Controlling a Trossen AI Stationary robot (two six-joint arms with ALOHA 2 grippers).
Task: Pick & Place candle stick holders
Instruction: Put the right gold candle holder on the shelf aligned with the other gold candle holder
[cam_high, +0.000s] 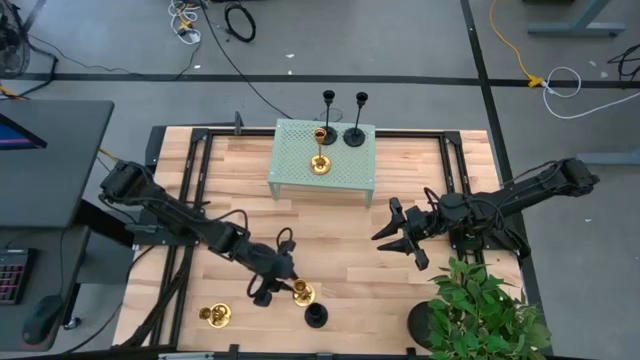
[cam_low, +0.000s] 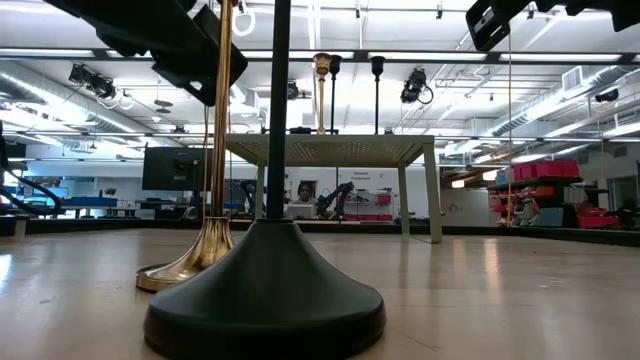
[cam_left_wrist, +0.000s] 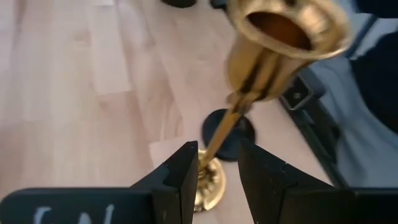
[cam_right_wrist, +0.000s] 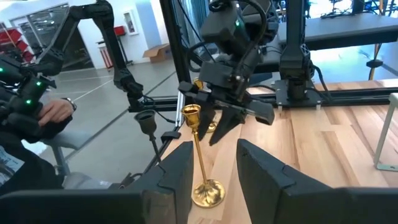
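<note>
A brass candle stick holder (cam_high: 302, 293) stands upright on its base near the table's front edge; it also shows in the left wrist view (cam_left_wrist: 249, 68) and the right wrist view (cam_right_wrist: 198, 155). My left gripper (cam_high: 275, 283) is open, and its fingers (cam_left_wrist: 186, 171) stand on either side of the thin stem (cam_left_wrist: 217, 140); I cannot tell whether they touch it. A black holder (cam_high: 316, 316) stands just nearer the front edge. Another brass holder (cam_high: 214, 315) is at the front left. One brass holder (cam_high: 320, 160) and two black holders (cam_high: 354, 135) stand on the green stand (cam_high: 300, 170). My right gripper (cam_high: 400, 235) is open and empty at mid right.
A potted green plant (cam_high: 480, 315) stands at the front right corner. The green perforated stand takes up the far middle of the table. A person sits beyond the table's front edge. Bare wood (cam_high: 340, 240) lies between the two grippers.
</note>
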